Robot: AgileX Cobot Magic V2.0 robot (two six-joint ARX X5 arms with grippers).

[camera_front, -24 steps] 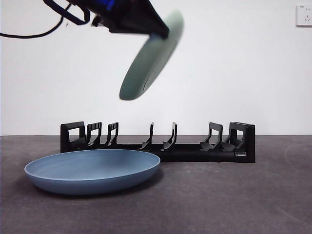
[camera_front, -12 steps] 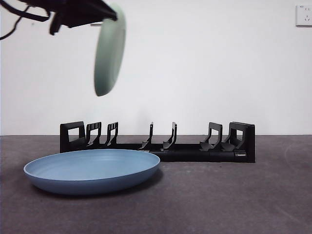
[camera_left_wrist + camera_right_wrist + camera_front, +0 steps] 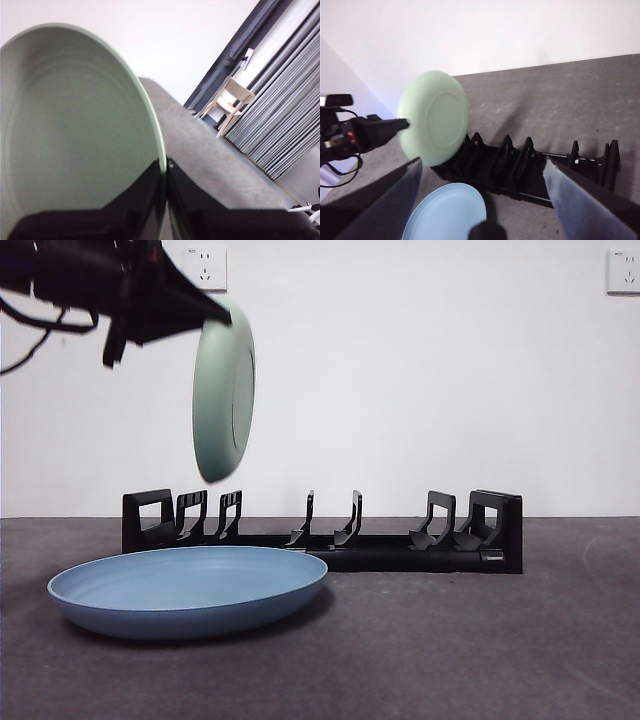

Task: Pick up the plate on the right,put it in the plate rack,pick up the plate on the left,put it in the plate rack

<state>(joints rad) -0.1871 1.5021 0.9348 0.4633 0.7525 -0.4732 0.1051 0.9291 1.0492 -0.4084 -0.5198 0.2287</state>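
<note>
A pale green plate (image 3: 224,388) is held on edge, nearly upright, above the left end of the plate rack (image 3: 322,530), its rim clamped between the two jaws of the left tool (image 3: 166,167), which enters from the upper left in the front view. A blue plate (image 3: 188,590) lies flat on the table (image 3: 480,640) just in front of the rack's left half. The right tool (image 3: 482,200) is seen with its jaws wide apart, waiting well back from the rack. For a clean placement, the green plate should be kept vertical, lined up between one pair of prongs, lowered straight down, and released only once its edge is seated.
</note>
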